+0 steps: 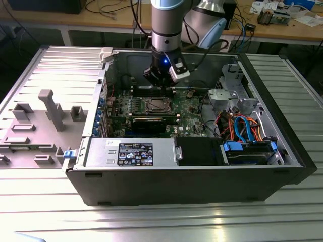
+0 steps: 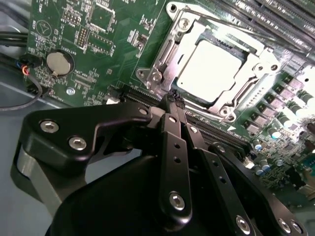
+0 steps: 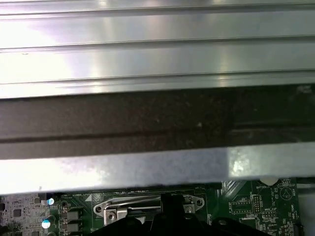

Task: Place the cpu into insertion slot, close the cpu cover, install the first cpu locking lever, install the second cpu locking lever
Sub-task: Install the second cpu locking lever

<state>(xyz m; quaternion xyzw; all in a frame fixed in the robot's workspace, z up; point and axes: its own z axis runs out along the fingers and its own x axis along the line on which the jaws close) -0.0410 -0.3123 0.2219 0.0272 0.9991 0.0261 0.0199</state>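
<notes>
bench (image 1: 166,222): ribbed silver metal | on it: open black computer case (image 1: 202,181) at centre | grey fixture plate (image 1: 35,131) at exterior view's left

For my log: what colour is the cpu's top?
Silver-grey, glaring nearly white; the cpu shows best in the second wrist view.

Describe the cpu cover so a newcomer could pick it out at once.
Start at the open computer case on the metal table and find the green motherboard inside. Near its middle, just below the gripper in the exterior view, sits the cpu cover: a square silver metal frame lying around the bright cpu. Unlike the long memory slots beside it, it is square with a central cut-out.
</notes>
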